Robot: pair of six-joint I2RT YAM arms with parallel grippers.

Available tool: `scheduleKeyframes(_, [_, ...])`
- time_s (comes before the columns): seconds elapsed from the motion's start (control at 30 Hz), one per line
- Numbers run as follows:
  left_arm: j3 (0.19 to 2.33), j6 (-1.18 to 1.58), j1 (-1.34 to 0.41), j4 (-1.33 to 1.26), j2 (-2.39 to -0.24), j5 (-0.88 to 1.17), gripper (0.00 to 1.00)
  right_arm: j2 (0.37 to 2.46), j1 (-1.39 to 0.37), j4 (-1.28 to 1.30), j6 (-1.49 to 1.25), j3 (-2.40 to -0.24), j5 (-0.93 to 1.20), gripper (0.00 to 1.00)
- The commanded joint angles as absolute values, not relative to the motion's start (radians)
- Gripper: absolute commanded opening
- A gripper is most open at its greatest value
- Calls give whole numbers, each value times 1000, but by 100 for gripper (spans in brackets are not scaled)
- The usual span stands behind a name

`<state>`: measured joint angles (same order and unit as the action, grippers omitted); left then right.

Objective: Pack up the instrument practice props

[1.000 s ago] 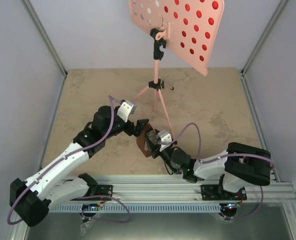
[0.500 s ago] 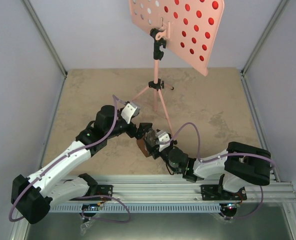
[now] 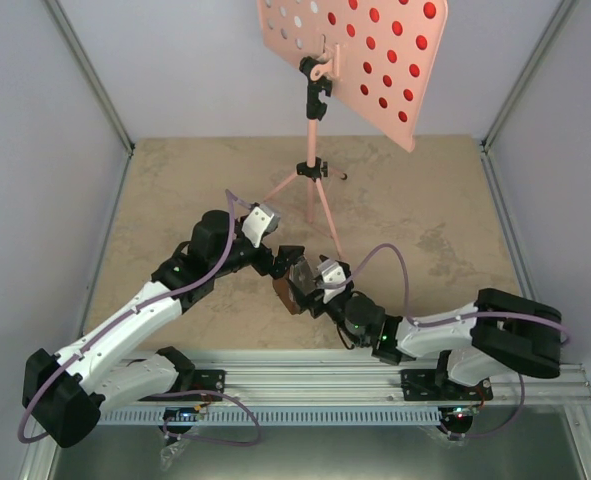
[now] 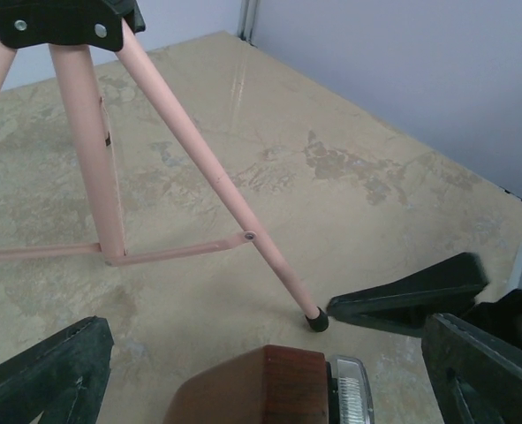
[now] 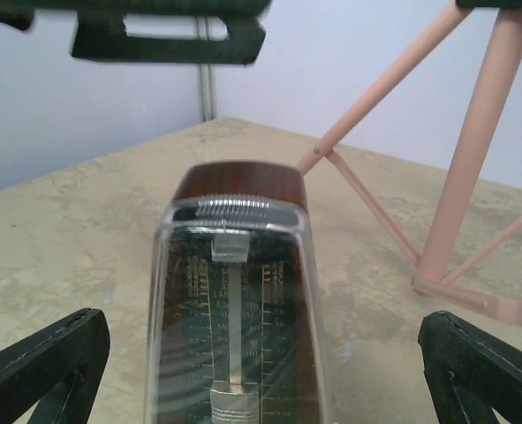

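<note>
- Your right gripper point(image 5: 261, 325) is spread wide; a finger point(image 5: 44, 367) shows in each bottom corner of its wrist view, both clear of the metronome.
- The brown metronome point(image 5: 238, 300) sits between those fingers on the table point(image 3: 425, 220), its clear front and dial facing the right wrist camera.
- From above, you find the metronome point(image 3: 291, 290) near the front edge of the table, left of centre, with the right gripper point(image 3: 320, 275) just beside it.
- Your left gripper point(image 4: 267, 329) is also wide and holds nothing. It hangs just over the metronome's wooden top point(image 4: 252, 389), opposite the right one.
- Just past the metronome, one leg of the pink music stand point(image 4: 208, 168) ends in a black foot point(image 4: 316, 320) on the table.
- Farther back the stand stands upright on its tripod, pole point(image 3: 316, 140) at mid-table.
- Its hole-dotted desk point(image 3: 355, 55) tilts at the top; red shows through the right-hand holes and white through those at the left.
</note>
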<state>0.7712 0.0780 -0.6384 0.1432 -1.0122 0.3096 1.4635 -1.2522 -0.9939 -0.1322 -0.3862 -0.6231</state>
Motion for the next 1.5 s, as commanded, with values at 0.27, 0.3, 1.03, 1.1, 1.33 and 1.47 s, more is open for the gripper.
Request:
scheduleKeyframes(0.27, [786,60,-635,161,-1002,307,99,986,-1226,-670,-57,-275,-402,98])
scheduleKeyframes(0.3, [787,61,-635,165,-1004,318,99,935,-1208,-603,-67,-274,-394,98])
scheduleKeyframes(1.03, [842,19,-717,271,-1147,291,91,538,-797,-197,-221,-213,-253,98])
scheduleKeyframes(1.1, [843,15,-726,273,-1147,276,88,530,-798,-193,-220,-209,-256,98])
scheduleKeyframes(1.33, [843,6,-738,277,-1138,246,74,504,-796,-188,-224,-197,-276,98])
scheduleKeyframes(1.47, [841,5,-739,275,-1137,244,66,491,-793,-182,-227,-191,-285,98])
